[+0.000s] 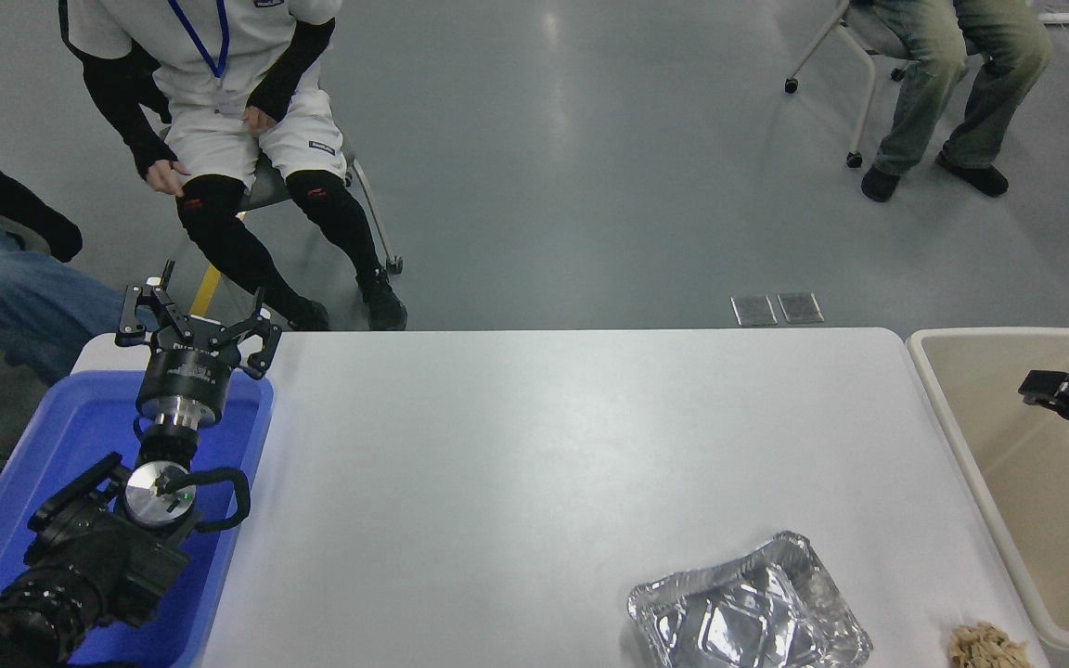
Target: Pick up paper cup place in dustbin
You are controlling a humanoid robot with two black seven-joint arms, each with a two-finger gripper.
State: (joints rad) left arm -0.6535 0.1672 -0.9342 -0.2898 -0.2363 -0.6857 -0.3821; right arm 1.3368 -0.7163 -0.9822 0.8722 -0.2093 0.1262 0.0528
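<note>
The robot's right end effector (1054,390) reaches in from the right edge and hangs over the open beige dustbin (947,408), which stands flush against the right end of the white bench (544,445); only a dark tip of that end effector shows, so whether its fingers are spread or closed cannot be told. The paper cup cannot be seen anywhere in the head view, neither on the bench nor in the visible part of the dustbin's interior. At the far end of the bench from the dustbin, the left end effector (196,320) is parked above a blue plastic tray (70,436), its black fingers splayed wide and holding nothing. Near the dustbin, at the bench's front edge, lies a crumpled silver foil tray (748,612), and between the foil tray and the dustbin sits a small tan, crumbly clump (989,647), apart from both. Beyond the bench, well away from the dustbin, a person in white shorts and black leggings (247,139) sits on a chair with hands resting on the thighs; a second seated person in grey-green trousers (952,83) is at the top of the view, behind the dustbin's side of the room, and a leg in blue jeans (24,297) shows at the edge farthest from the dustbin.
</note>
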